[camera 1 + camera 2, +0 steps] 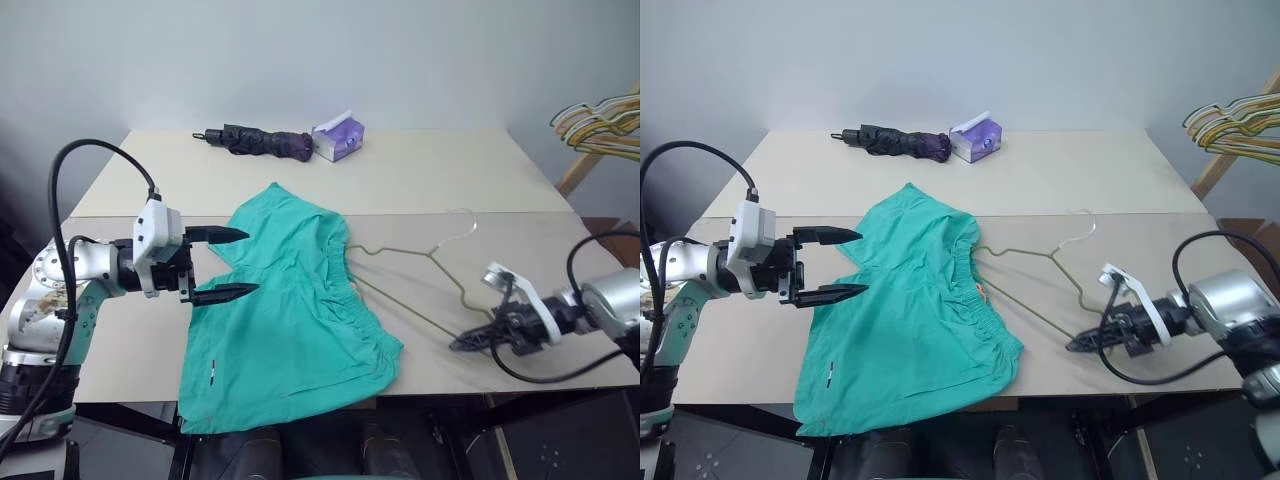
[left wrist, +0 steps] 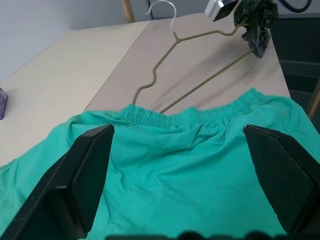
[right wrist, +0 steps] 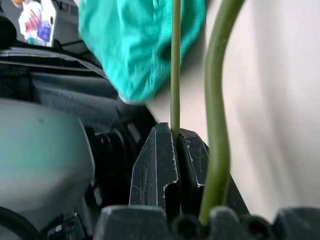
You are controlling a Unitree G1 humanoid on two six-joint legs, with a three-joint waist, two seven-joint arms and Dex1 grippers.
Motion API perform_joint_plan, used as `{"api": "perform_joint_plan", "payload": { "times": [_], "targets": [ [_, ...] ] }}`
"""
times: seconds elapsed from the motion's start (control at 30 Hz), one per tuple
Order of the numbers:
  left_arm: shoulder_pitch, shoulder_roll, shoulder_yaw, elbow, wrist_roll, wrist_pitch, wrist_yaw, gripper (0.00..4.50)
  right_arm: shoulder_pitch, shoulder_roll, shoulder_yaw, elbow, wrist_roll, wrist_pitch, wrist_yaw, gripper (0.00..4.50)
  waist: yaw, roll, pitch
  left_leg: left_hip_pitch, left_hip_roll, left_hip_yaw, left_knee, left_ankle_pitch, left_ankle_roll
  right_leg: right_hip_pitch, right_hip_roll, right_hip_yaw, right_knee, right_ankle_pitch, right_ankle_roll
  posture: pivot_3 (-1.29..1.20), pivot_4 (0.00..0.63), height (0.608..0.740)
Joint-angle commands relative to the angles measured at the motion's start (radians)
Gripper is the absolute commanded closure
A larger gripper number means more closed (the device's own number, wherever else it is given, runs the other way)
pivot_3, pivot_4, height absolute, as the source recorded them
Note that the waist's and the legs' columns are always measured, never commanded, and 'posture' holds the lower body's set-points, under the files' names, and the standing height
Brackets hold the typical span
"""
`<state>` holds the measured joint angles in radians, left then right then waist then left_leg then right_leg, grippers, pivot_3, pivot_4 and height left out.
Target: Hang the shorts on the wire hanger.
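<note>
The teal-green shorts [image 1: 290, 320] lie flat on the table, the elastic waistband [image 2: 190, 114] toward the right and one leg hem hanging over the front edge. The thin olive wire hanger [image 1: 395, 250] is held up off the table to the right of them, one end tucked into the waistband. My right gripper [image 1: 457, 344] is shut on the hanger's right corner; in the right wrist view its fingers [image 3: 157, 165] pinch the wire. My left gripper [image 1: 250, 262] hovers open well above the shorts' left side, nothing between its fingers [image 2: 80, 185].
A folded dark umbrella [image 1: 258, 142] and a purple-white tissue box [image 1: 338, 138] lie at the table's far edge. A bunch of coloured hangers [image 1: 600, 125] hangs at the far right. The table top [image 1: 130, 340] ends under the front part of the shorts.
</note>
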<state>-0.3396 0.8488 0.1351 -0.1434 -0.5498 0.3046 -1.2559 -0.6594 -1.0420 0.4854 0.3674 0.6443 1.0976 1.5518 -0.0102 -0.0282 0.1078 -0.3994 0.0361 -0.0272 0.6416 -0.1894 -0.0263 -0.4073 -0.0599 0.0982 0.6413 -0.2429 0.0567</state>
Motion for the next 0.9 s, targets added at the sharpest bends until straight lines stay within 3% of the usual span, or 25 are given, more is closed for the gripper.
{"api": "perform_joint_plan", "payload": {
  "times": [0.03, 0.5, 0.7, 0.9],
  "targets": [
    [-0.015, 0.007, 0.016, -0.014, 0.005, -0.018, 0.005, 0.02, -0.044, 0.038, -0.045, 0.034, -0.003, 0.009, 0.058, 4.50, 0.002, 0.000, 0.000, 0.000, 0.000, 0.000, 0.000, 0.000, 0.000, 0.000, 0.000, 0.000, 0.000, 0.000, 0.000, 0.13, 0.078, 0.740],
    [-0.016, 0.004, 0.018, -0.007, 0.017, -0.022, 0.005, 0.02, 0.062, 0.034, -0.344, 0.090, 0.041, 0.150, -0.065, 4.50, 0.025, 0.000, 0.000, -0.007, 0.000, 0.000, 0.000, -0.001, 0.001, -0.006, 0.000, -0.001, 0.000, 0.003, 0.006, 0.10, 0.086, 0.740],
    [-0.048, -0.009, -0.009, 0.020, 0.030, -0.034, -0.007, 0.02, 0.179, 0.021, -0.342, -0.055, 0.017, 0.156, -0.103, 4.50, 0.015, 0.000, 0.000, -0.006, 0.000, 0.000, 0.000, -0.001, 0.001, -0.006, 0.000, -0.001, 0.000, 0.003, 0.006, 0.07, 0.081, 0.740],
    [-0.061, -0.014, -0.018, 0.030, 0.034, -0.038, -0.020, 0.02, 0.163, 0.064, -0.332, -0.052, -0.001, 0.152, -0.147, 4.50, -0.004, 0.000, 0.000, -0.006, 0.000, 0.000, 0.000, -0.001, 0.001, -0.006, 0.000, 0.000, 0.000, 0.003, 0.006, 0.07, 0.078, 0.740]
  ]
}}
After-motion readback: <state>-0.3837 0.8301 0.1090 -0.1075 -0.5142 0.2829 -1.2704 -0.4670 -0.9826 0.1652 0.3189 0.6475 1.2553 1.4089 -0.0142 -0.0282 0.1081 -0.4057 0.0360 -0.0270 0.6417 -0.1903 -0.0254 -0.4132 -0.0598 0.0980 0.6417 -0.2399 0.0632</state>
